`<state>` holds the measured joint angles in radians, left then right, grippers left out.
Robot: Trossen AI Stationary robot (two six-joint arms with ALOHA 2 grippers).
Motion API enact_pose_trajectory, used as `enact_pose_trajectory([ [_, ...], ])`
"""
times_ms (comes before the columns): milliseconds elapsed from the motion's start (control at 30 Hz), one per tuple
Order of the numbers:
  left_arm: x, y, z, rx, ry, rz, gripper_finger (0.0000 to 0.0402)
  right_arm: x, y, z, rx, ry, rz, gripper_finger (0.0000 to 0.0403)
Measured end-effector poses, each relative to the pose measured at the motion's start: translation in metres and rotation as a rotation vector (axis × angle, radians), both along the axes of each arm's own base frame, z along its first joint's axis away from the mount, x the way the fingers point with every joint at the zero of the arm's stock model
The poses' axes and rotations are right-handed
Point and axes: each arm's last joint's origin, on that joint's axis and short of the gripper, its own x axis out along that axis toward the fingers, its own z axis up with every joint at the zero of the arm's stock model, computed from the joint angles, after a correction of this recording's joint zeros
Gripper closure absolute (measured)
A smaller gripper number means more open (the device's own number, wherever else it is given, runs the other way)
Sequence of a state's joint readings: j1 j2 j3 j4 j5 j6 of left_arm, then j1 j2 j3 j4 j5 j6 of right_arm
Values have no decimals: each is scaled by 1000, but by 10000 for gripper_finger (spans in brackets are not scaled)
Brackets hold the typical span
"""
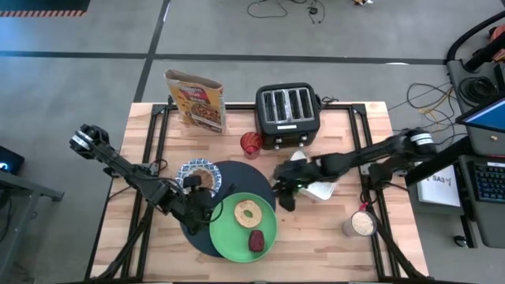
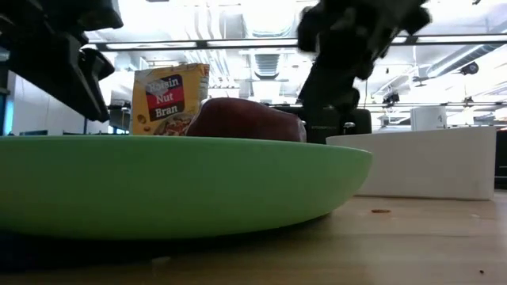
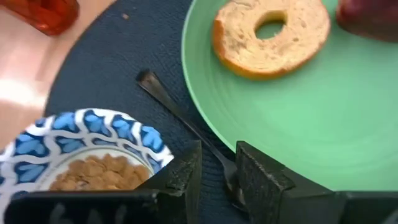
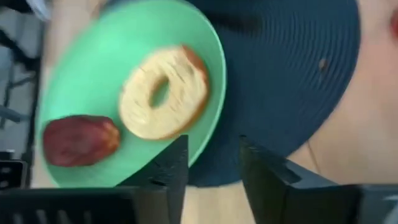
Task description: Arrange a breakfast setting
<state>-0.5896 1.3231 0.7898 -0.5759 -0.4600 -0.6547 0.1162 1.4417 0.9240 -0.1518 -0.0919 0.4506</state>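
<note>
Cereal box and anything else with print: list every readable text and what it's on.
"Raisin Nut Bran": on the cereal box standing at the table's far edge, read in the low view; the top word is partly cut off.
Cereal box in the high view: print too small to read.
Paper beside the table: handwriting, unreadable.

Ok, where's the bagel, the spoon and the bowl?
bagel [image 3: 249, 50]: left wrist view, on its bready ring.
spoon [image 3: 180, 115]: left wrist view, on its handle.
bowl [image 1: 195, 175]: high view, on its patterned rim.
</note>
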Motion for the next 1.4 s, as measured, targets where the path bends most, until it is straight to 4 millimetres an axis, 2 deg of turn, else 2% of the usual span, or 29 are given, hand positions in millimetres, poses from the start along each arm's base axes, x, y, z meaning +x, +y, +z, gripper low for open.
enact_pose_trajectory([
  [100, 0, 0, 0, 18, -4, -3, 322, 20, 8, -9, 25, 168, 16, 253],
  [233, -1, 0, 0, 26, 0, -11, 322, 46, 23, -20, 1, 354, 47, 236],
  [367, -4, -3, -1, 36, 9, -35, 323, 71, 29, -26, -3, 452, 29, 239],
  [533, -9, -12, 0, 15, -8, -41, 323, 89, 31, -31, -9, 525, -1, 260],
  [667, -14, -22, 1, 11, -44, -46, 322, 96, 32, -38, -20, 561, -18, 301],
  [833, -23, -33, 2, 50, -96, -66, 322, 99, 32, -40, -14, 555, -32, 381],
  [933, -27, -37, 3, 78, -127, -72, 322, 95, 32, -35, -25, 574, -35, 388],
  [1133, -27, -38, 4, 105, -164, -58, 322, 73, 24, -15, -183, 669, -76, 392],
  [1400, -27, -38, 4, 98, -169, -53, 322, 73, 21, -14, -295, 630, -57, 380],
])
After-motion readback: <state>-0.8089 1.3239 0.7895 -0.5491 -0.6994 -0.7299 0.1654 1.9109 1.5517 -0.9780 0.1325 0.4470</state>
